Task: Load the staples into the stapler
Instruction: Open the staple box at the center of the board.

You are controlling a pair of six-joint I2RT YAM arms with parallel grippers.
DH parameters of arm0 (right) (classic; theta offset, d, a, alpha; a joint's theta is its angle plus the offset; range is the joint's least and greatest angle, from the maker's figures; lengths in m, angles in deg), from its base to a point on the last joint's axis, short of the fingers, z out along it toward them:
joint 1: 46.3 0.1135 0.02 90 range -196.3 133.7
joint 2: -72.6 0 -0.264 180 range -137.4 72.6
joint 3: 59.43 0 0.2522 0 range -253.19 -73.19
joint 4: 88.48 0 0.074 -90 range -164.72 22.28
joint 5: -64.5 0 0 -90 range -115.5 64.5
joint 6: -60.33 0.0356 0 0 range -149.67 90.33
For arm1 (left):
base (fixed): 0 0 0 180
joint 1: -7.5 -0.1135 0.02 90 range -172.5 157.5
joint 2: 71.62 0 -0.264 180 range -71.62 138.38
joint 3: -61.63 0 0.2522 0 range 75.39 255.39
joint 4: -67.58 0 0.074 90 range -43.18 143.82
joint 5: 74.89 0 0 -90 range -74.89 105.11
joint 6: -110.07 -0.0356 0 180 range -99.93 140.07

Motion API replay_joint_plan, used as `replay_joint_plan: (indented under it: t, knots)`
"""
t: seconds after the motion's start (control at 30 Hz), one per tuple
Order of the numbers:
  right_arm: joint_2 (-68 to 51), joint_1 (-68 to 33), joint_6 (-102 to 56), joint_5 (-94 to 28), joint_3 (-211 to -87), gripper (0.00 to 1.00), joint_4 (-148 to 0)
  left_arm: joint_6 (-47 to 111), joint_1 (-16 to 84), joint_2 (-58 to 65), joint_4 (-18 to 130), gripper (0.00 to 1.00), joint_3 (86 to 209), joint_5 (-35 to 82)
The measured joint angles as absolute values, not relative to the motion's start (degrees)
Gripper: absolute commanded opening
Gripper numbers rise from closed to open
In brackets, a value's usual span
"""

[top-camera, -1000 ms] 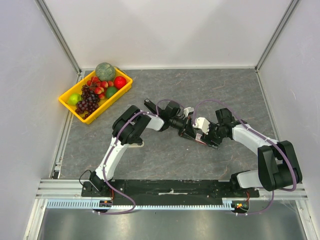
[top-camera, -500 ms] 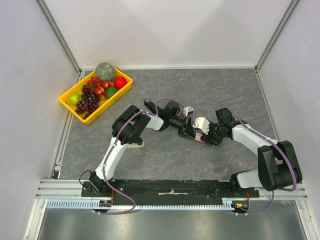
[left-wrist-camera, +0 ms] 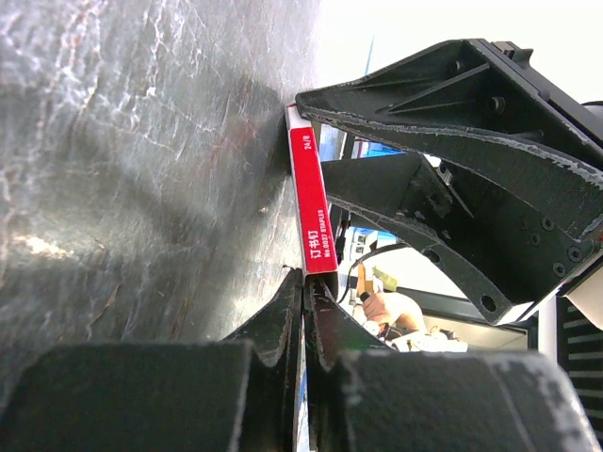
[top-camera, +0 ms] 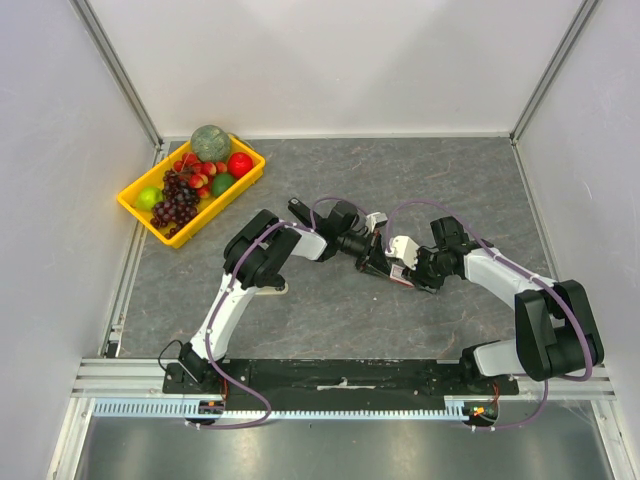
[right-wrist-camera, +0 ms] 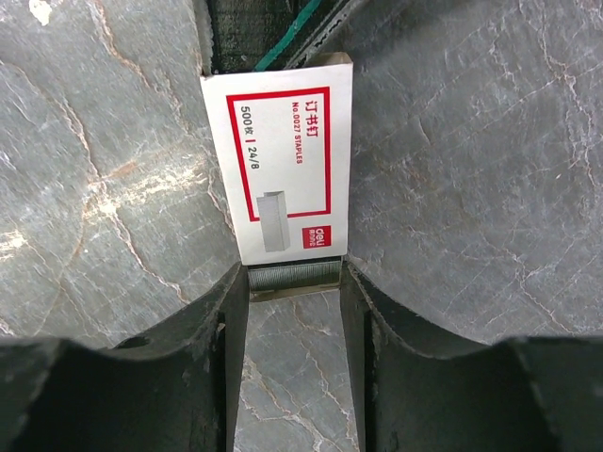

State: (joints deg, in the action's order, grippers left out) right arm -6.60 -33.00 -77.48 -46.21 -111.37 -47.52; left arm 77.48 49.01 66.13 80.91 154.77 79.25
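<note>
Staples (right-wrist-camera: 292, 273): a grey strip in a tray (right-wrist-camera: 283, 290) jutting from one end of the white-and-red box (right-wrist-camera: 280, 160). Right gripper (right-wrist-camera: 293, 294) is partly closed at that end, one finger pressed to each side of the tray. Left gripper (left-wrist-camera: 303, 282) is fully closed, pinching the box's opposite end. Box lies close against the table (right-wrist-camera: 471, 169); contact not discernible.
</note>
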Motion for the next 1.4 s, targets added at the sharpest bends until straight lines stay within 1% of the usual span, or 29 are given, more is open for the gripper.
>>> replay_joint_plan:
  t: [0.57, 0.8, 1.13, 1.4]
  knots:
    - [-5.98, -35.03, -80.56, -45.62, -111.32, 0.49, -46.16, 77.48, 48.07, 66.13, 81.00, 0.06, 154.77, 79.25]
    - [-5.13, -36.43, -82.86, -43.54, -111.24, 0.50, -44.04, 77.52, 48.05, 66.13, 81.00, 0.06, 154.83, 79.27]
    - [-2.73, -42.00, -88.26, -38.12, -110.45, 0.52, -38.73, 77.55, 46.94, 66.13, 80.98, 0.06, 154.88, 79.62]
    - [-0.89, -43.64, -92.19, -36.13, -109.73, 0.53, -33.79, 77.48, 46.85, 66.90, 80.14, 0.12, 156.76, 79.56]
